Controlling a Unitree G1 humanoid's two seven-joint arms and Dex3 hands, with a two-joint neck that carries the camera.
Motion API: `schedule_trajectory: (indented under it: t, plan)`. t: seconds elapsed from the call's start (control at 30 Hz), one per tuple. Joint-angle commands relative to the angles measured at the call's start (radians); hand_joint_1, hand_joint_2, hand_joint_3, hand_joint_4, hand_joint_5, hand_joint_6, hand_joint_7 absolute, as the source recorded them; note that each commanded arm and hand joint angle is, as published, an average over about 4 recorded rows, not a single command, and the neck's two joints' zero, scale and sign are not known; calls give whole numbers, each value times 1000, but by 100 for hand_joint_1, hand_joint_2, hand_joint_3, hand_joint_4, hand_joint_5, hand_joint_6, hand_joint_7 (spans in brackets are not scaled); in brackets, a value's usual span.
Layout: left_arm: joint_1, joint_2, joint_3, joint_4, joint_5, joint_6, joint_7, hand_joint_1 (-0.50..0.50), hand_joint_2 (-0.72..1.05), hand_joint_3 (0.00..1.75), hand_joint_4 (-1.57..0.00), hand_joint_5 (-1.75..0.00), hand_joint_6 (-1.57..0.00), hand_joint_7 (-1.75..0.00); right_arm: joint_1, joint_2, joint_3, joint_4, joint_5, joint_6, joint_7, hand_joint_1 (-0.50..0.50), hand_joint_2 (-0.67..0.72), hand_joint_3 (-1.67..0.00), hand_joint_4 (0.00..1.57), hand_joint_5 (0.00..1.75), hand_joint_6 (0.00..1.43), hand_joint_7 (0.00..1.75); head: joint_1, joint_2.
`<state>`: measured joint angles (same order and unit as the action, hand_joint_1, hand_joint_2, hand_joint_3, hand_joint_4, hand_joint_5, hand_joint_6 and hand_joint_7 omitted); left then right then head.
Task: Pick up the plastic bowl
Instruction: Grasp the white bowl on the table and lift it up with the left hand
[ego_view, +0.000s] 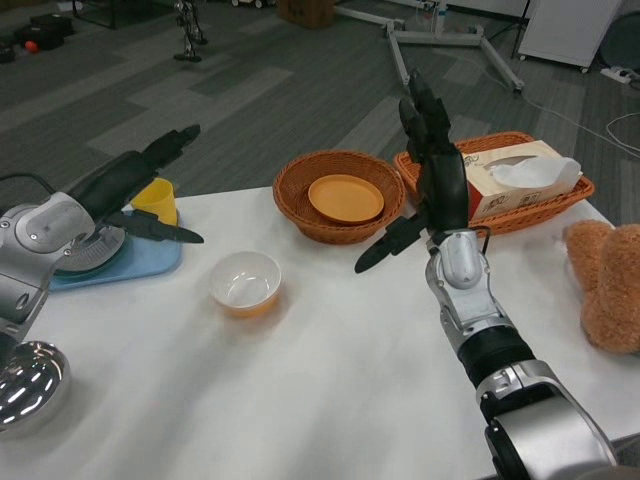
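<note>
The plastic bowl (245, 282) is small, orange outside and white inside, standing upright on the white table (330, 380) left of centre. My left hand (140, 185) hovers open above and to the left of it, fingers stretched out toward the far side, thumb pointing right. My right hand (430, 170) is raised to the right of the bowl, open, fingers pointing up and thumb angled down-left. Neither hand touches the bowl.
A round wicker basket (340, 195) holding an orange plate (346, 197) sits behind the bowl. A tissue box (520, 175) lies in a flat wicker tray (540, 215) at right. A blue tray (120, 262) with a yellow cup (157, 198), a metal bowl (28, 385) and a brown plush toy (605, 285) stand at the edges.
</note>
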<state>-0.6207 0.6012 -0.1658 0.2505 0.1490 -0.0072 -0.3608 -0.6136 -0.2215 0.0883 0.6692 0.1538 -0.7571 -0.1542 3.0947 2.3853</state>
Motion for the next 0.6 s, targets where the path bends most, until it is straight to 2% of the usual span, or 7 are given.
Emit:
schedule_trajectory:
  t: [0.03,0.2,0.27,0.33,0.47,0.6]
  plan:
    - [-85,76,-137,6,13,32,-21,-50,60,0,0,0,0,0,12,2,-14,25,9,-15,-7,-42,47,0,0,0,0,0,5,2]
    - [-224,160,-390,23,-2,39,-35,-50,60,0,0,0,0,0,12,2,-15,50,10,-16,-7,-42,47,0,0,0,0,0,32,15]
    - [-278,180,-481,36,-9,39,-37,-50,60,2,0,0,0,0,12,2,-15,53,10,-16,-7,-42,47,0,0,0,0,0,38,19]
    - [-332,194,-569,50,-14,37,-38,-50,60,2,0,0,0,0,12,2,-15,54,10,-16,-7,-42,47,0,0,0,0,0,48,25]
    - [-398,207,-674,69,-25,36,-40,-50,60,0,0,0,0,0,12,0,-16,55,10,-18,-7,-42,47,0,0,0,0,0,59,26]
    - [-478,221,-803,98,-104,38,-58,-50,60,0,0,0,0,0,12,-1,-16,55,12,-18,-5,-42,47,0,0,0,0,0,72,29]
